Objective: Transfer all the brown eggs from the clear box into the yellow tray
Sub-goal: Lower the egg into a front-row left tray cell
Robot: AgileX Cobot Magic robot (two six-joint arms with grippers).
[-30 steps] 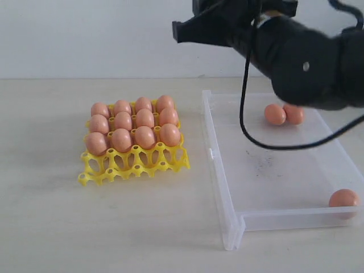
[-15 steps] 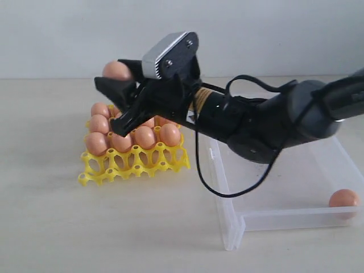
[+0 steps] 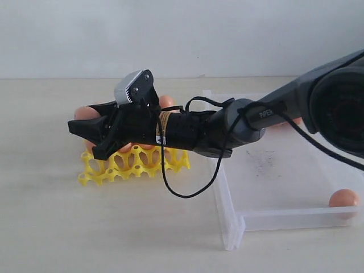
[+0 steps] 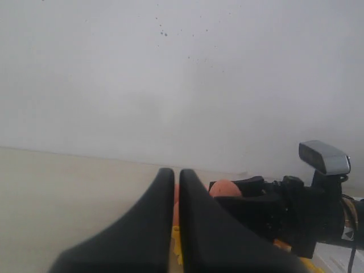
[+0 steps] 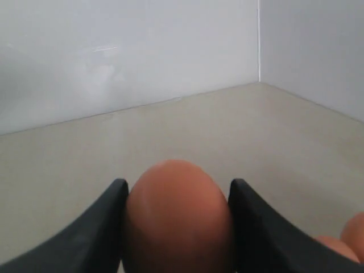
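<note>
Over the left part of the table (image 3: pixel 45 227), the right arm (image 3: pixel 273 108) is stretched across from the right. It passes above the clear box (image 3: pixel 227 210) and in front of the yellow tray (image 3: pixel 136 165). A black cable (image 3: pixel 170 182) hangs in a loop from the arm, down past the near right corner of the tray. A pale wall (image 3: pixel 170 34) stands at the far side.

Most of the tray eggs (image 3: pixel 166 101) are covered by the arm, so they cannot be counted; only the near row of lattice cups is plainly seen. The far part of the box is hidden by the arm as well. A lone egg (image 3: pixel 343 198) lies in the near right corner of the box, against its near wall. The left gripper (image 4: pixel 175 173) is seen only in its own wrist view.

The left gripper's jaws are pressed almost together, with a thin slit between them and nothing held. The right gripper (image 3: pixel 84 133) has its jaws spread wide around the held egg (image 5: pixel 176 216), which is pinched on both sides by the fingers (image 5: pixel 96 239). This brown egg is held over the near left part of the tray; whether it touches the tray cannot be told.
</note>
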